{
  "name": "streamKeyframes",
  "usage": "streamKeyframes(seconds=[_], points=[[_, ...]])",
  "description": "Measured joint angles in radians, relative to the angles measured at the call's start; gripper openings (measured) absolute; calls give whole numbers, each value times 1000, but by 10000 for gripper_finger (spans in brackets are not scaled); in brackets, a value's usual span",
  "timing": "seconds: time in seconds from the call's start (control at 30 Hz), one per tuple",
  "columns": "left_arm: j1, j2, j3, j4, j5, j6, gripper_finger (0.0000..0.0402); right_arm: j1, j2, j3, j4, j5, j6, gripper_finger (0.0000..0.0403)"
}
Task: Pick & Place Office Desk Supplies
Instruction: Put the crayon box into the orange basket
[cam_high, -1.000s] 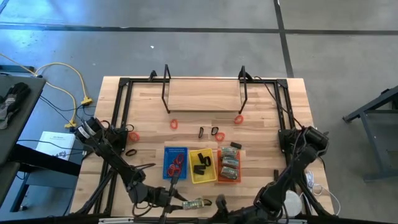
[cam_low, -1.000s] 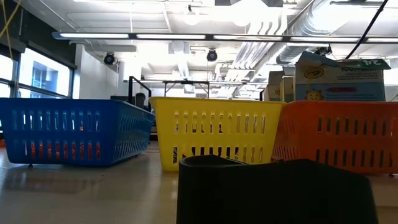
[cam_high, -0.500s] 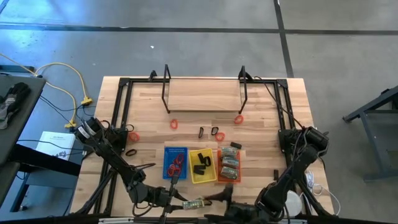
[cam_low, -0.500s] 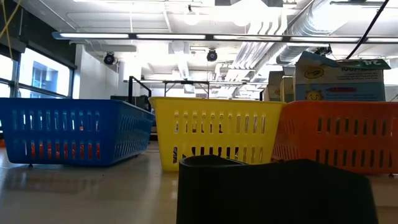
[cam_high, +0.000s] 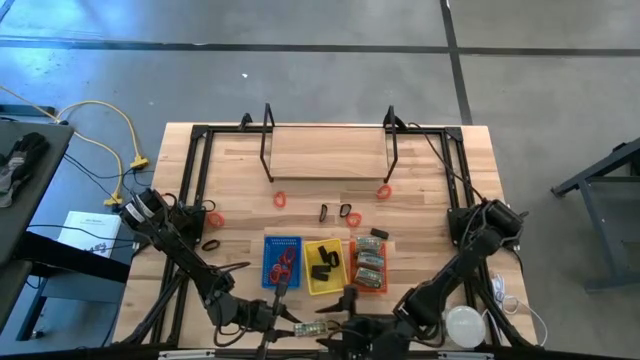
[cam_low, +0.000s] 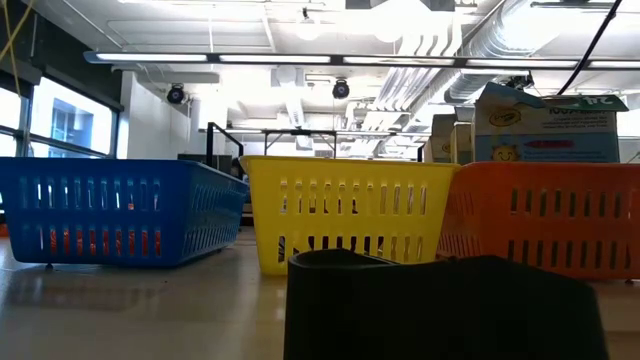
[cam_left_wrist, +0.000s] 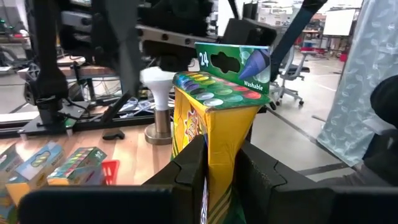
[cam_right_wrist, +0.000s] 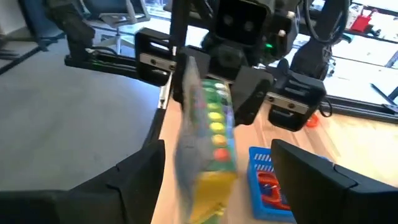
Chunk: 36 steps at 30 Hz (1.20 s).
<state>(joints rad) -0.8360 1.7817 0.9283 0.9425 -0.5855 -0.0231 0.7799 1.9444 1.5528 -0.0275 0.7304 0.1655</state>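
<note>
Crayon box, 24-count: light, thin crushable cardboard; grip flat sides mid-body. Left gripper clamped on it at desk's front edge; right gripper fingers apart.

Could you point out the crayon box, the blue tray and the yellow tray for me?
crayon box (cam_left_wrist: 214, 118), left wrist view, on its yellow front face.
blue tray (cam_low: 110, 210), low view, on its slotted side wall.
yellow tray (cam_low: 345, 215), low view, on its slotted front wall.
</note>
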Motion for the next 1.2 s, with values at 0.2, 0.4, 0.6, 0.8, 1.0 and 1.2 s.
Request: streamKeyframes(seconds=[0.2, 0.4, 0.6, 0.8, 1.0, 1.2], points=[[0, 0, 0, 0, 36, 0, 66, -25, 6, 0, -5, -162, 25, 279], [0, 0, 0, 0, 38, 13, 66, -43, 6, 0, -14, -209, 48, 247], [0, 0, 0, 0, 38, 56, 66, -42, 6, 0, -20, -210, 48, 179], [3, 0, 0, -1, 35, 57, 66, -42, 6, 0, -20, -214, 29, 91], [8, 0, 0, -2, 34, 59, 67, -42, 6, 0, -21, -224, 14, 25], [8, 0, 0, -2, 34, 83, 71, -42, 6, 0, -21, -229, 21, 32]])
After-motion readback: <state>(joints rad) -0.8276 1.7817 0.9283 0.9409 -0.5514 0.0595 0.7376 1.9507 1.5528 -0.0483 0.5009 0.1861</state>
